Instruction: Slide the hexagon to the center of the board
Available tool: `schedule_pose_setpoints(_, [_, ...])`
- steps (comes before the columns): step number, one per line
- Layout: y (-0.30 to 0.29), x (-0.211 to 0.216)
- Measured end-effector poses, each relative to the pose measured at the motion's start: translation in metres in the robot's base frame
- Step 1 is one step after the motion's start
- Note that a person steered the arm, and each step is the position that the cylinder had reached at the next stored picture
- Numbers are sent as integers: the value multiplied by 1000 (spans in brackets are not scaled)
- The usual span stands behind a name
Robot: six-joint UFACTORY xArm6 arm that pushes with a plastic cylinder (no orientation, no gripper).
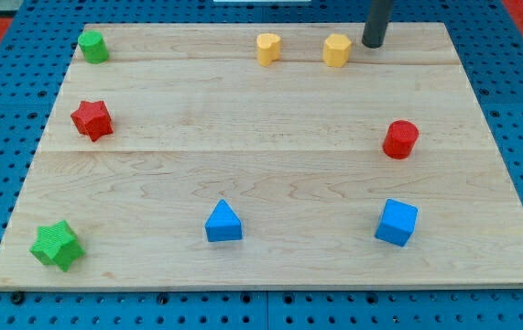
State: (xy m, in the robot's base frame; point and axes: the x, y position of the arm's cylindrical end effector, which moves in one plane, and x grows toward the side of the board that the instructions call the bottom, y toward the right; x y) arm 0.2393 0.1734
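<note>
A yellow hexagon block (337,49) sits near the top edge of the wooden board (270,137), right of the middle. My tip (373,43) stands just to the hexagon's right, a small gap apart from it. A second yellow block (268,48), heart-like in shape, lies to the hexagon's left.
A green cylinder (93,46) is at the top left, a red star (92,120) at the left, a green star (57,245) at the bottom left. A blue triangle (223,222) and a blue cube (397,223) lie near the bottom. A red cylinder (400,139) is at the right.
</note>
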Motion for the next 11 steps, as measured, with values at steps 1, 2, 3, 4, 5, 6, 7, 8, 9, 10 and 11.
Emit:
schedule_pose_setpoints(1, [2,0])
schedule_pose_setpoints(2, [-64,0])
schedule_pose_setpoints(3, [-61,14])
schedule_pose_setpoints(4, [-56,15])
schedule_pose_setpoints(5, [-56,8])
schedule_pose_setpoints(6, [-56,6])
schedule_pose_setpoints(7, [-61,6])
schedule_pose_setpoints(8, [-130,6])
schedule_pose_setpoints(9, [-180,58])
schedule_pose_setpoints(10, [-210,101])
schedule_pose_setpoints(11, [-189,105])
